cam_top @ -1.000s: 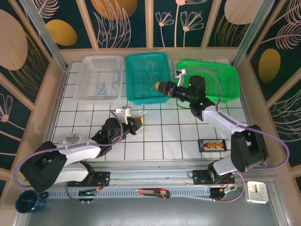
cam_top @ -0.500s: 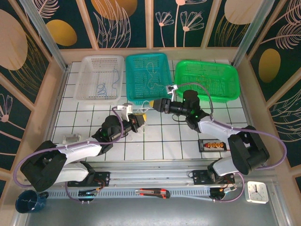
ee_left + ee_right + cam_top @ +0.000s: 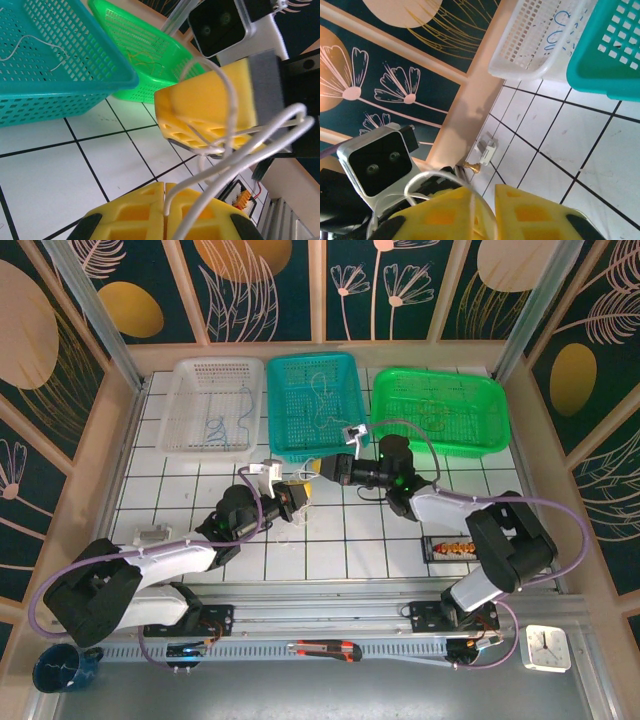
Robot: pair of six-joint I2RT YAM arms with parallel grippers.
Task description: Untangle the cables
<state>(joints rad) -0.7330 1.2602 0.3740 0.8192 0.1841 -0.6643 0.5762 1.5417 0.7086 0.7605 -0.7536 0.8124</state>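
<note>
Left gripper: fingers pressed together on one end of a thin white cable, well above the tiled table.

Right gripper: fingers together but for a slit, with a loop of the same cable running into it; it looks like a grip.

Position: the right fingertips are just beyond the left ones and slightly to their right, in front of the teal basket.

Cable: a loopy tangle, with loops along the line between the two tips and strands hanging below the left gripper. Judged next move: part the tips along that line.

Other stock: blue cable in the white basket; whitish cable in the teal basket.
</note>
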